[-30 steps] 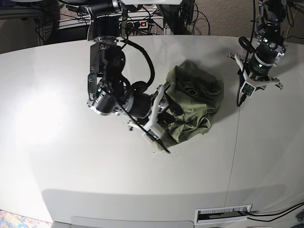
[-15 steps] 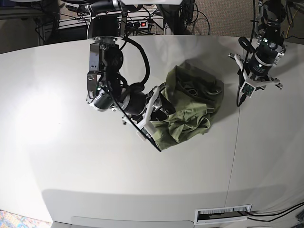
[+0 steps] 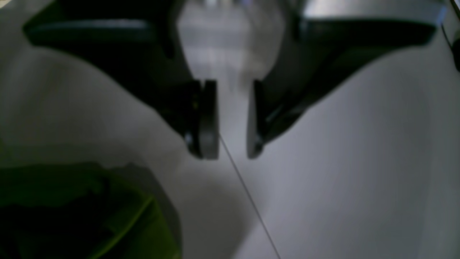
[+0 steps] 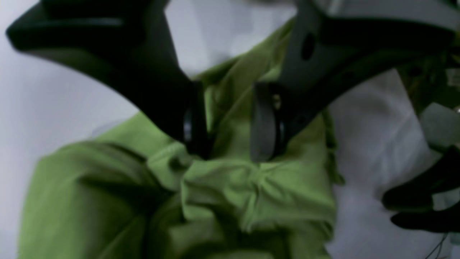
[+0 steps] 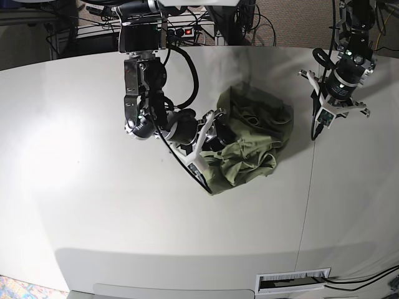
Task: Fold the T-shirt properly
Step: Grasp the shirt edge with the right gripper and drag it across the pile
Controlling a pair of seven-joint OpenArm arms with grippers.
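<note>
From my station I see the T-shirt [image 5: 252,140] lying as a crumpled olive-green heap on the white table [image 5: 93,205], a little right of the middle in the base view, just left of the thin seam [image 5: 307,193] that runs across the tabletop. It is bunched and wrinkled, with several layers piled on one another (I cannot pick out a sleeve or collar with any confidence).

My right gripper [image 4: 230,122] is down at the near-left edge of the heap. In its wrist view the two dark pads stand apart with a ridge of green cloth showing between them, and more fabric is bunched just below the tips. The jaws are spread, not pinched together; whether either pad actually presses the cloth I cannot tell, since the picture is blurred. In the base view the same gripper [image 5: 209,146] lies tilted against the side of the shirt, its white frame running along the fabric's edge.

My left gripper [image 3: 224,144] hangs over bare table well apart from the shirt, on the far side of the seam. Its fingers [image 3: 208,118] are parted with a clear gap and nothing in it; a corner of green shows at the lower left of that view.
</note>
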